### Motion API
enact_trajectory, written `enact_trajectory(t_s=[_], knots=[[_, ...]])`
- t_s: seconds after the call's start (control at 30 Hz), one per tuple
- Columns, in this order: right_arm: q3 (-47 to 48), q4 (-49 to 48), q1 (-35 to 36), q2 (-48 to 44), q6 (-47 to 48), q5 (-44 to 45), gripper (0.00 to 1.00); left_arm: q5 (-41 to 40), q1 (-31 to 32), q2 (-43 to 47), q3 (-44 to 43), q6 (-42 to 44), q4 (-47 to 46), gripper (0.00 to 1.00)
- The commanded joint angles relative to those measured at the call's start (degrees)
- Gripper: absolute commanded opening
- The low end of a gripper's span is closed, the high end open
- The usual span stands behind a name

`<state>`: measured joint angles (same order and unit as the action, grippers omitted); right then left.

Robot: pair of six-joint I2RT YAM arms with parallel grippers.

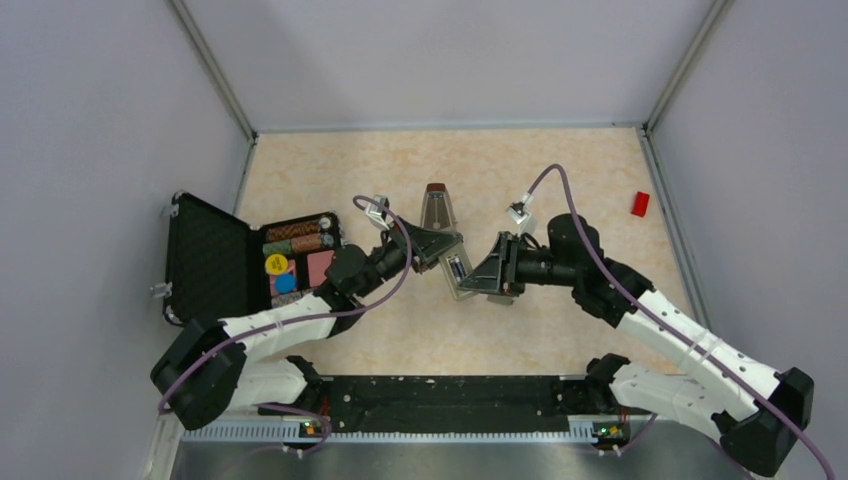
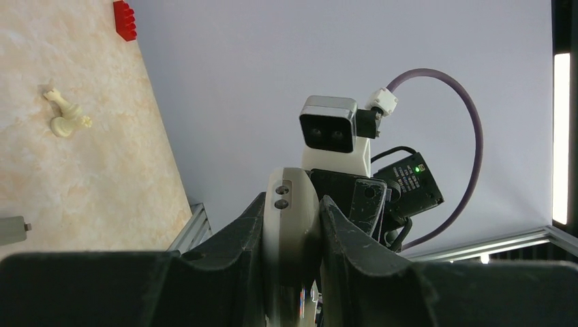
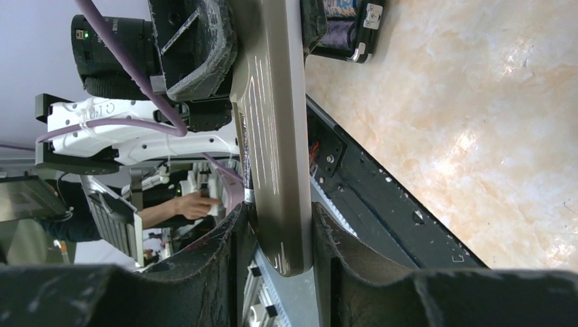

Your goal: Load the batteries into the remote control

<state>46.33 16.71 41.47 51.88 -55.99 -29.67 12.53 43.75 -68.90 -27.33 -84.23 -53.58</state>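
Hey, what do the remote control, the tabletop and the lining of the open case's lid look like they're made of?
The remote control is likely moulded plastic: its grey back has a satin sheen with streaky highlights along it. The tabletop is smooth and marble-patterned, probably laminate, going by the beige veining and soft glare. The case lid lining looks like black foam, matte with a dimpled texture.

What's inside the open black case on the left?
The case holds brown and green rolls, a yellow disc, a blue disc and a pink square. The left arm hides its near right corner.
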Motion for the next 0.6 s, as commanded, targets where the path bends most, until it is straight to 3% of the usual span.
enact_trajectory(t_s=[0.0,0.4,0.57], knots=[[-1.15,-3.80,0.03,2.10,-2.90,4.30,0.29,1.70,1.08,1.28,-1.33,-0.27,-5.22,0.00],[-4.93,-3.79,0.01,3.57,-13.89,5.90,0.29,1.42,1.08,1.14,-0.39,0.10,-7.06,0.00],[-6.15,-5.04,0.03,3.04,-15.99,5.92,0.47,0.71,1.08,2.39,0.70,1.63,-7.05,0.00]])
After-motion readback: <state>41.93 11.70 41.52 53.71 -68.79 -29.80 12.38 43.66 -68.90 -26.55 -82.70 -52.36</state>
